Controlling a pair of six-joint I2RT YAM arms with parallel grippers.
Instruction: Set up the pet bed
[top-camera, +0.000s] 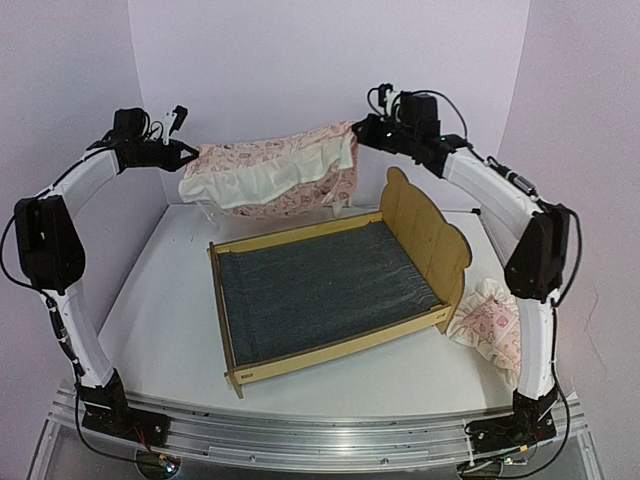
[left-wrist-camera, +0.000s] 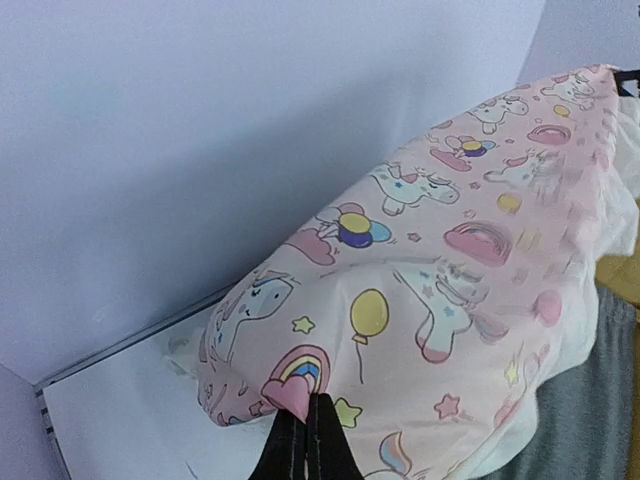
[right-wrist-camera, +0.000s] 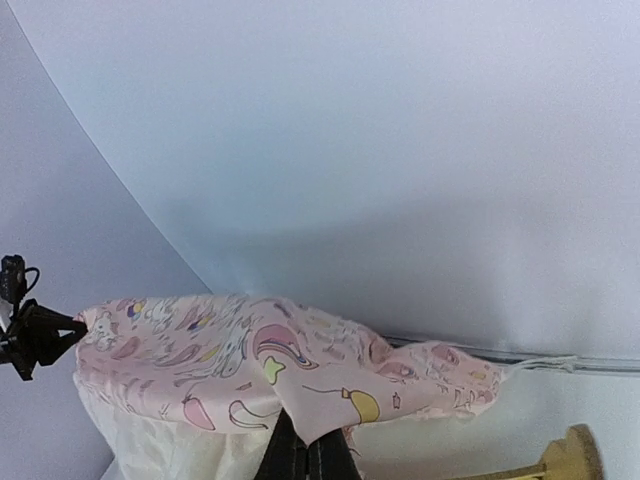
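The pet bed (top-camera: 320, 290) stands in the middle of the table, its bear-ear headboard (top-camera: 425, 235) to the right and its dark grey base bare. A pink printed quilt (top-camera: 275, 170) with a white underside hangs stretched in the air behind the bed. My left gripper (top-camera: 183, 153) is shut on its left corner (left-wrist-camera: 290, 395). My right gripper (top-camera: 362, 130) is shut on its right corner (right-wrist-camera: 320, 420). A ruffled pink pillow (top-camera: 490, 325) lies on the table right of the headboard.
White walls enclose the table at the back and on both sides. The aluminium rail (top-camera: 320, 440) with the arm bases runs along the near edge. A bare strip of table (top-camera: 160, 300) lies left of the bed.
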